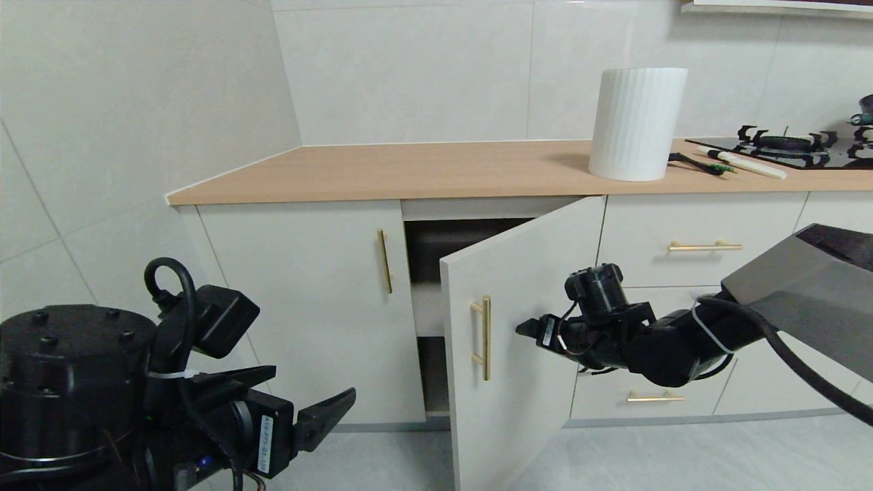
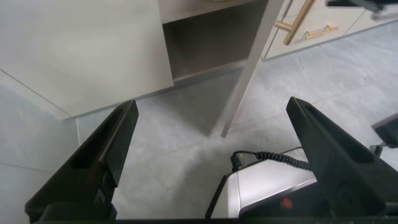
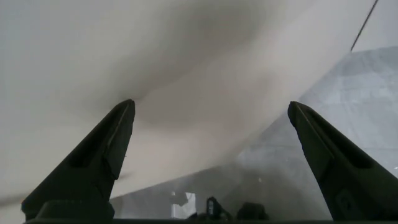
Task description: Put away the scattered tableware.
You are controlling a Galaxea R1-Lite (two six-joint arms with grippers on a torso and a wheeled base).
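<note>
Scattered tableware lies on the wooden counter (image 1: 423,167) at the right: a black-handled utensil (image 1: 696,164) and a cream-coloured one (image 1: 747,166) with a green bit beside it. A tall white ribbed container (image 1: 638,123) stands just left of them. Below, a white cabinet door (image 1: 525,286) with a gold handle (image 1: 483,337) hangs partly open. My right gripper (image 1: 528,329) (image 3: 211,143) is open, close to the door's face just right of the handle, holding nothing. My left gripper (image 1: 310,402) (image 2: 211,143) is open and empty, low at the left, over the floor.
A gas stove (image 1: 791,146) sits at the counter's far right. A shut door (image 1: 307,300) with a gold handle is left of the open cabinet, drawers (image 1: 702,249) to its right. Inside the cabinet there is a shelf (image 2: 205,28). Tiled walls enclose the left corner.
</note>
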